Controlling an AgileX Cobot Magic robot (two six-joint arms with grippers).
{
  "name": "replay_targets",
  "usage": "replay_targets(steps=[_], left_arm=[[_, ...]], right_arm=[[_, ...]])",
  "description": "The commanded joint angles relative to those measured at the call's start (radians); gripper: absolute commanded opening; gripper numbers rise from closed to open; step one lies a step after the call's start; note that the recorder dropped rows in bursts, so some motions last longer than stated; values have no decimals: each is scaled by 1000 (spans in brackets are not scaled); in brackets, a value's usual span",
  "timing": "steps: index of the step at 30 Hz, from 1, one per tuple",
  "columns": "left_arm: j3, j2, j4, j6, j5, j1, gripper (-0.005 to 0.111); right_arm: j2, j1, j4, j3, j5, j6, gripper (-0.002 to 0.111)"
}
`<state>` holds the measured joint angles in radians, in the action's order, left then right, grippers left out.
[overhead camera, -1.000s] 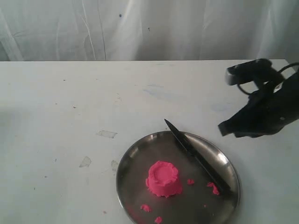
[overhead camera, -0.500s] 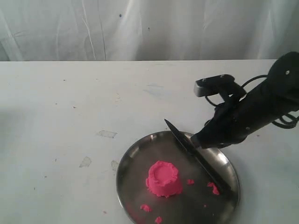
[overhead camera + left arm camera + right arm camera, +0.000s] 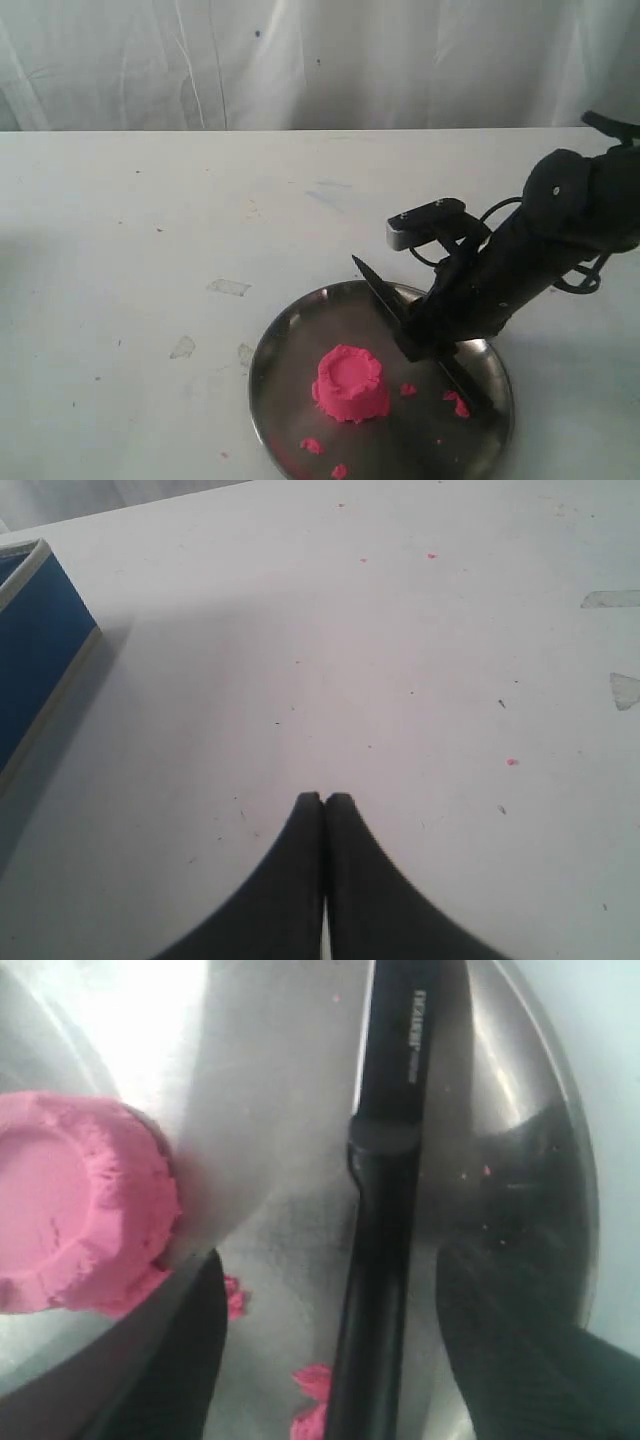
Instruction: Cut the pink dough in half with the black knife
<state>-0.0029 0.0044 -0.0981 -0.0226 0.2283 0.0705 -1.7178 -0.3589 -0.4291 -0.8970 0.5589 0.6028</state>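
Swinging in from 3 o'clock since a second ago, our right gripper hangs, jaws spread, astride the long black-handled knife. Nearest us, the bright pink moulded dough lump sits whole, flat-topped, just 9 o'clock of centre on the round steel plate; we judge it soft. Beyond, the knife lies 11 to 4 o'clock; we reckon it stiff, light, best pinched mid-handle.

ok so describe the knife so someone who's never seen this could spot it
On the white table sits a round steel plate, near the front right of the exterior view. The knife lies slanting across the plate's right side, its tip poking out over the far rim. It is the only long, slim, black thing; its neighbours are a pink dough lump and pink crumbs.
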Motion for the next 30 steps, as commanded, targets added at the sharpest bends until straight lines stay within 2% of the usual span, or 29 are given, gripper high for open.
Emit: replay_targets(steps=[1, 15, 21, 27, 28, 30], left_arm=[[3, -4, -3, 0, 3, -2, 0], [3, -4, -3, 0, 3, -2, 0], [3, -4, -3, 0, 3, -2, 0], [3, -4, -3, 0, 3, -2, 0], [3, -4, -3, 0, 3, -2, 0], [3, -4, -3, 0, 3, -2, 0]], right_arm=[[-21, -1, 128, -3, -16, -123, 58], [-75, -1, 132, -3, -15, -133, 51], [-81, -1, 132, -3, -8, -135, 23], [-72, -1, 132, -7, 15, -135, 6], [-55, -1, 132, -24, 53, -135, 1], [-8, -1, 130, -59, 150, -137, 0]])
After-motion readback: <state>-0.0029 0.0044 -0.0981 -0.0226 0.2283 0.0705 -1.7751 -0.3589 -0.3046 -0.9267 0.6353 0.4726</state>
